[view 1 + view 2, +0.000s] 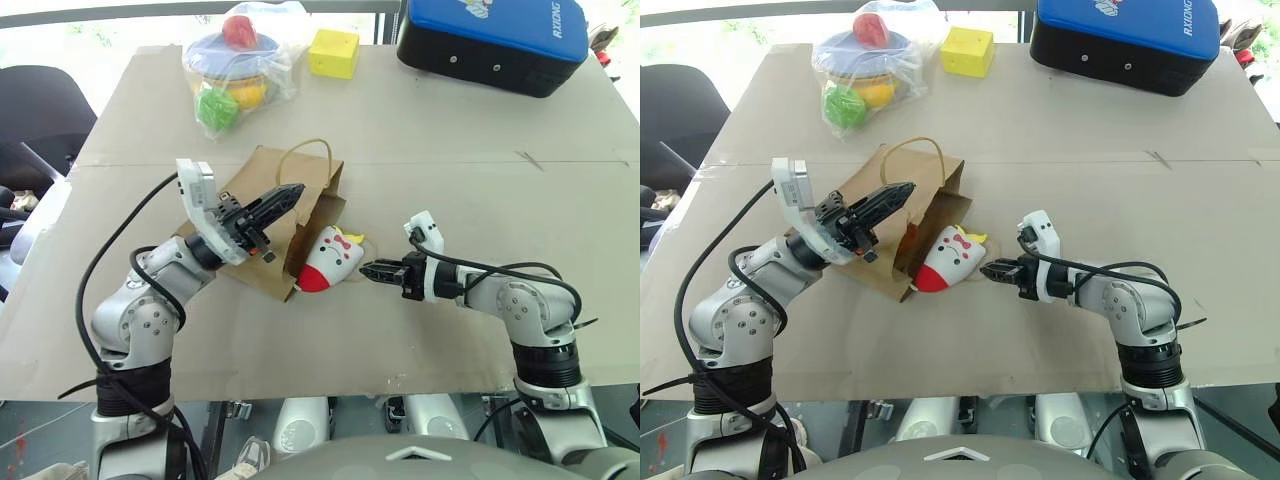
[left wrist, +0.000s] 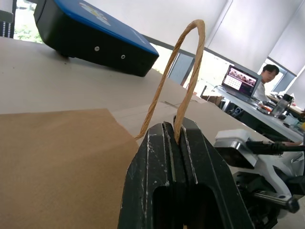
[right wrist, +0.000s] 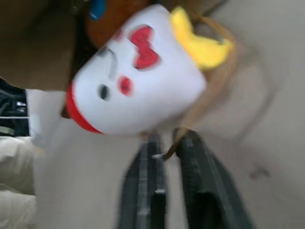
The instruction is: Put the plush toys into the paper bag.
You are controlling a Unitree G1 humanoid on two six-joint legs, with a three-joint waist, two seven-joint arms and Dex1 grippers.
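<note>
Toys are partly put away, as far as the pictures show. The paper bag [image 1: 262,215] lies on its side on the cardboard-covered table [image 1: 480,130], with its mouth facing the robot's right.

The left gripper [image 1: 287,196] is pressed together on one thin tan loop handle [image 2: 183,71], holding that side of the bag's mouth up. The left wrist view shows the cord squeezed between the two black fingers [image 2: 152,167].

The white plush toy [image 1: 329,259], with its red tip and yellow tuft, lies right at the bag's mouth. It looks half in and half out, with the red tip toward the robot. Behind it, in the right wrist view, something brown with a blue mark [image 3: 107,19] sits in the dark of the bag. I think that is the brown plush toy, already in, but only a small part shows.

The right gripper [image 1: 370,270] is just beside the white toy's yellow end. Its fingers are close together, and the right wrist view shows the other tan handle running between them, so it seems to pinch that cord.

So one toy looks done. The white one needs to go all the way in.

The yellow foam cube [image 1: 333,53], the wrapped stacking toy [image 1: 232,70] and the blue and black case [image 1: 492,40] sit far back on the table.
</note>
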